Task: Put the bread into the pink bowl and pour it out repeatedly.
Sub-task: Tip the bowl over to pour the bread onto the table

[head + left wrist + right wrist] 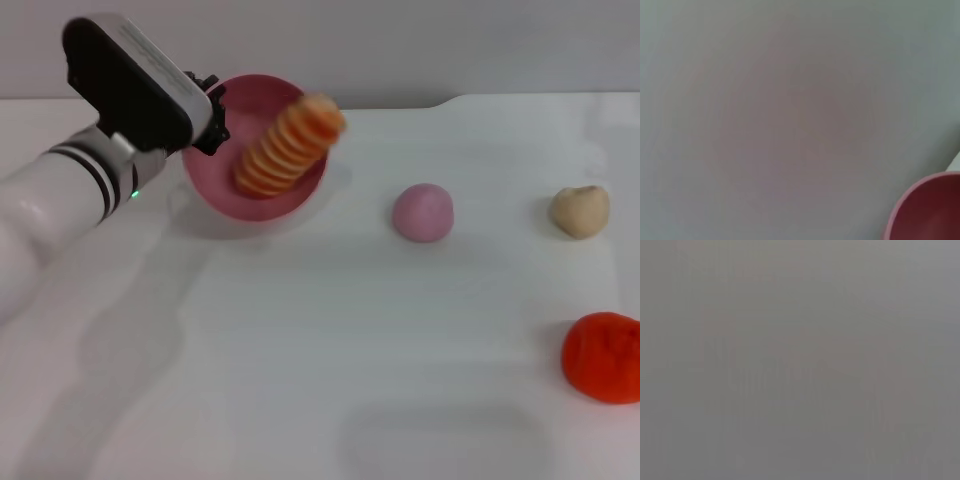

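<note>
The pink bowl (222,172) is held off the table at the back left in the head view, tipped so its opening faces forward and to the right. My left gripper (210,118) is shut on its left rim. The bread (285,150), orange-and-cream ridged, lies in the tilted bowl with its upper end blurred and sticking out past the right rim. In the left wrist view only a piece of the pink bowl (927,212) shows at one corner, against a plain grey surface. My right arm is out of view, and the right wrist view is uniform grey.
On the white table (300,350), a small pink ball (422,212) sits right of the bowl. A tan lump (580,210) lies at the far right. A red-orange lump (602,357) is near the right edge, closer to me.
</note>
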Controlling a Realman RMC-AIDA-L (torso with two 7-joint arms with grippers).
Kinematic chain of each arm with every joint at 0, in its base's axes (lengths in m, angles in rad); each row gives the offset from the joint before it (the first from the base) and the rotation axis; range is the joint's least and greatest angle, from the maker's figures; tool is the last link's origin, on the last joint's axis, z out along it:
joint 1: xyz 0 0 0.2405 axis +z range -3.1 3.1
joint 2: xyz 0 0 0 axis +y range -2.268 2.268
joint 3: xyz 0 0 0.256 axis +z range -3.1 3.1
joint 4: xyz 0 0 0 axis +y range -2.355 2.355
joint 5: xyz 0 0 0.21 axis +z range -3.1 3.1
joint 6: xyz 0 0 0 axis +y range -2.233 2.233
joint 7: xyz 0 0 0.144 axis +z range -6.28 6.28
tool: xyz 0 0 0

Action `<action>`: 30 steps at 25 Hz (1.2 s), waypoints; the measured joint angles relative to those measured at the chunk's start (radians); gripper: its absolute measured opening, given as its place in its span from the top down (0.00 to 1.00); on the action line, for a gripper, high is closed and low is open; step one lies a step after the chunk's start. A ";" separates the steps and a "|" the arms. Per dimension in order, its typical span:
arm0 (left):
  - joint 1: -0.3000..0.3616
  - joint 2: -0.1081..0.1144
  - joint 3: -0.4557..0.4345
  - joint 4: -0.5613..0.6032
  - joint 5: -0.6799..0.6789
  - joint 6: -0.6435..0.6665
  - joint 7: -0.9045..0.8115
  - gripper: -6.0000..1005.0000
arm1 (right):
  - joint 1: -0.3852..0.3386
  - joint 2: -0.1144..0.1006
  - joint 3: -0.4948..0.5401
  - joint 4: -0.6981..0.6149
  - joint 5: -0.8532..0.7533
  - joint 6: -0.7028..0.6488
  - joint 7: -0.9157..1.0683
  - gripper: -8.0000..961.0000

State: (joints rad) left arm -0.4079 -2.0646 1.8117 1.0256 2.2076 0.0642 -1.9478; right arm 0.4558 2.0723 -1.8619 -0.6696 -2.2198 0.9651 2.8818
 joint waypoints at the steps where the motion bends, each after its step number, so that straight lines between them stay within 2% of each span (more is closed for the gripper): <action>1: 0.011 0.000 0.017 0.008 0.000 -0.026 0.023 0.95 | 0.000 0.000 -0.003 -0.001 0.000 0.000 0.000 0.40; 6: 0.058 -0.002 0.104 0.029 0.001 -0.171 0.130 0.95 | 0.002 0.004 -0.016 -0.004 0.000 -0.001 0.003 0.40; 10: 0.071 -0.002 0.142 0.031 0.001 -0.225 0.169 0.95 | 0.001 0.006 -0.036 -0.009 0.002 -0.002 0.004 0.40; 14: 0.072 -0.002 0.159 0.038 0.001 -0.252 0.181 0.95 | 0.000 0.007 -0.052 -0.009 0.004 -0.003 0.004 0.40; 21: 0.045 -0.002 0.204 0.039 -0.009 -0.376 0.157 0.95 | 0.000 0.008 -0.065 -0.003 0.005 -0.005 0.005 0.40; 28: 0.018 -0.002 0.200 0.042 -0.039 -0.380 0.052 0.95 | 0.006 0.008 -0.073 -0.005 0.006 -0.061 0.007 0.40; 30: 0.009 -0.001 0.167 0.054 -0.117 -0.323 0.026 0.95 | 0.016 0.006 -0.069 -0.003 0.006 -0.115 0.008 0.40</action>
State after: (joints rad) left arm -0.3987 -2.0652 1.9786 1.0793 2.0907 -0.2590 -1.9216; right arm 0.4721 2.0784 -1.9307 -0.6730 -2.2141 0.8506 2.8893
